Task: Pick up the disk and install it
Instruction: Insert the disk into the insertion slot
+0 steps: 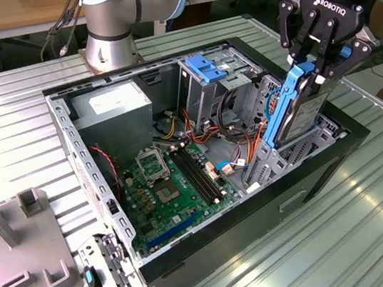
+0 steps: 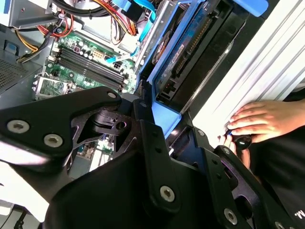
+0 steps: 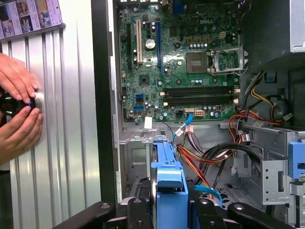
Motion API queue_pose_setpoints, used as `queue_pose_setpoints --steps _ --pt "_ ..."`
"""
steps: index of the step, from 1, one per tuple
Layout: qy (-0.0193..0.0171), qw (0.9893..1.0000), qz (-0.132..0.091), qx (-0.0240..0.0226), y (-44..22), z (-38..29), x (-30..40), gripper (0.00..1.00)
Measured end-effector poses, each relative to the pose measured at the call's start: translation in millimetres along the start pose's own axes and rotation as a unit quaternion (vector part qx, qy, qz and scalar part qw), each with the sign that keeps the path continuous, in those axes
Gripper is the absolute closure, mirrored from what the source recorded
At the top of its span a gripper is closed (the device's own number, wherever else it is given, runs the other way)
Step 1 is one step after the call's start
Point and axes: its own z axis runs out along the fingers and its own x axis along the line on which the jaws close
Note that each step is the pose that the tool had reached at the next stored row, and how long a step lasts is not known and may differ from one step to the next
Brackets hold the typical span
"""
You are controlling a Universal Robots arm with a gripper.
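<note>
Gripper [image 1: 325,60] angled down at exterior view's right, fingers [image 1: 314,31] clamped on disk [image 1: 300,109], disk tilted on edge over open PC case [image 1: 221,244]. Ribbed metal tabletop [image 1: 322,246] underneath.

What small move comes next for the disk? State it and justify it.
Probably ease the disk slightly down along its tilt: the end effector grips its upper end, its lower end is at the drive bay, and most of it stands above the case.
</note>
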Motion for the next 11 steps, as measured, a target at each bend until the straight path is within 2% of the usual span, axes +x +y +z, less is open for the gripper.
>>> queue_pose_setpoints --steps 11 --pt "0.0 1.0 0.0 0.0 -0.9 8.0 0.2 0.63"
